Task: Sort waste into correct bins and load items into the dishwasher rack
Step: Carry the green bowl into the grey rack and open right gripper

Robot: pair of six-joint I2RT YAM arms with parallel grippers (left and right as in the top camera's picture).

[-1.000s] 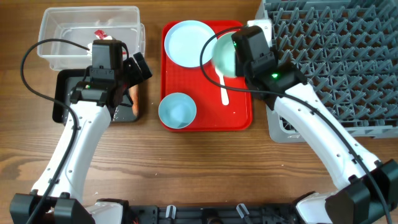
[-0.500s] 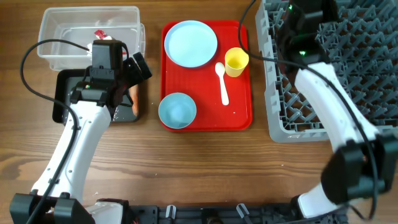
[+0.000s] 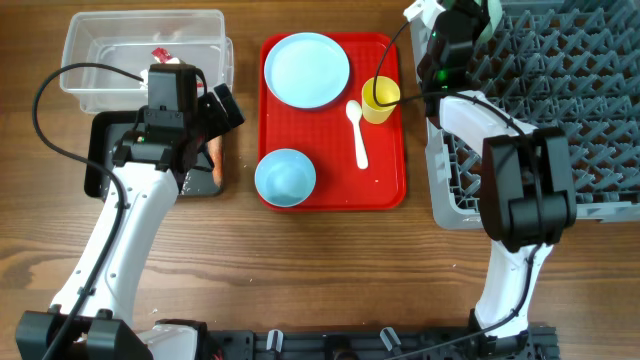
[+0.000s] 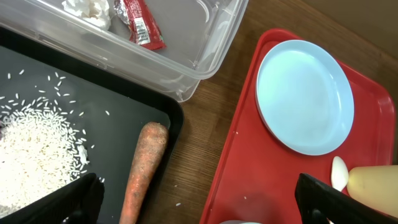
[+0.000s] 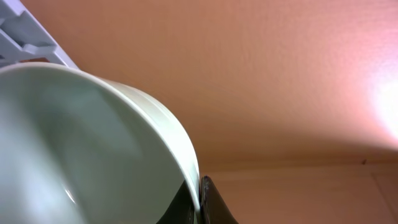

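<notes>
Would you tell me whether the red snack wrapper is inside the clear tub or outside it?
Inside: the wrapper lies on the floor of the clear tub, within its walls, beside the white scrap.

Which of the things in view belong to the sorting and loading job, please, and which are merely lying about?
Job: wrapper, scrap, carrot, rice, clear tub, black tray, plate, blue bowl, green bowl, yellow cup, spoon, rack.
Lying about: red tray, merely carrying the dishes.
</notes>
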